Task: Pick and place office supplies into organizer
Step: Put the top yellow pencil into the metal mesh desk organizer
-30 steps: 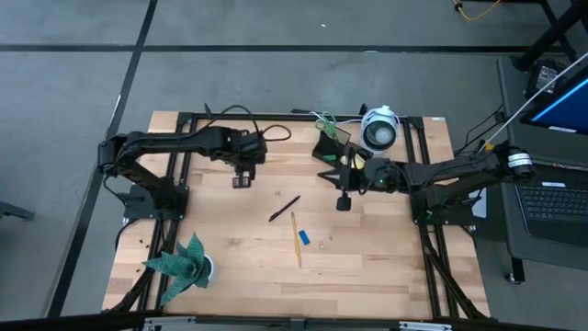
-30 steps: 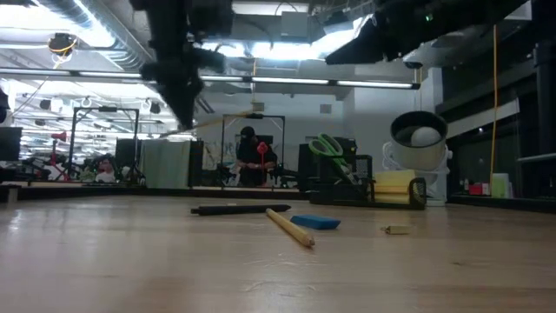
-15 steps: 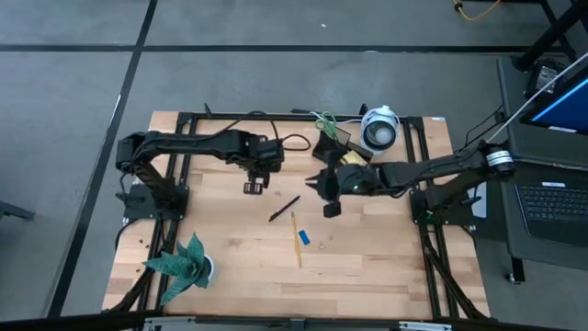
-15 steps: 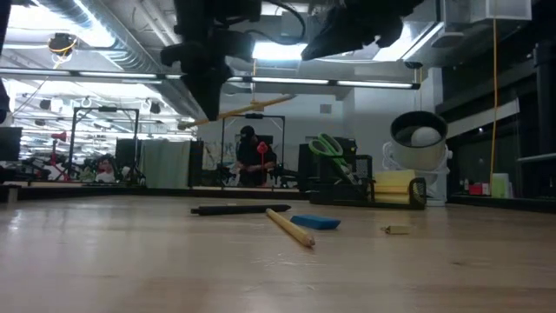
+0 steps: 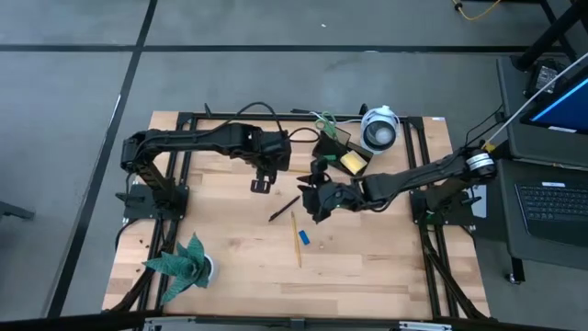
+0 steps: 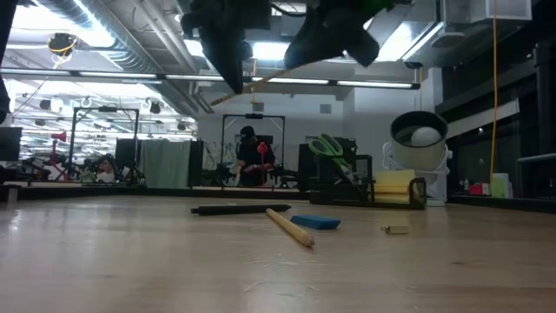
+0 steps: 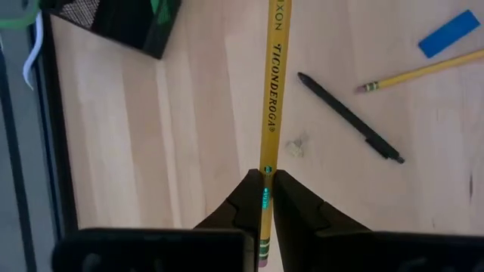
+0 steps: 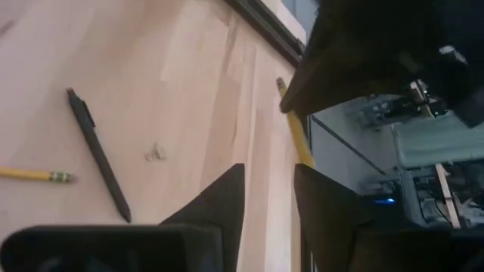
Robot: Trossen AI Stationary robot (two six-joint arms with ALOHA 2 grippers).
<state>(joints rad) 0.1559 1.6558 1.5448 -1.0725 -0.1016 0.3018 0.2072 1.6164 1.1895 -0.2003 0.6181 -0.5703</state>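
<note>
High view: left gripper [image 5: 261, 185], clamped on a pencil [image 7: 271, 98], has carried it toward mid-table while the right gripper [image 5: 315, 204], jaws parting, closes in, probably for a handover; organizer [image 5: 333, 145] waits at the far edge.

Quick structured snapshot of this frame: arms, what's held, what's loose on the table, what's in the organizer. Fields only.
left gripper: shut on a yellow pencil, raised above the table
right gripper: open, empty, over mid-table near the black pen
loose on table: black pen, second pencil, blue block
organizer: at the back edge; holds green-handled scissors and yellow sticky-note pad
</note>
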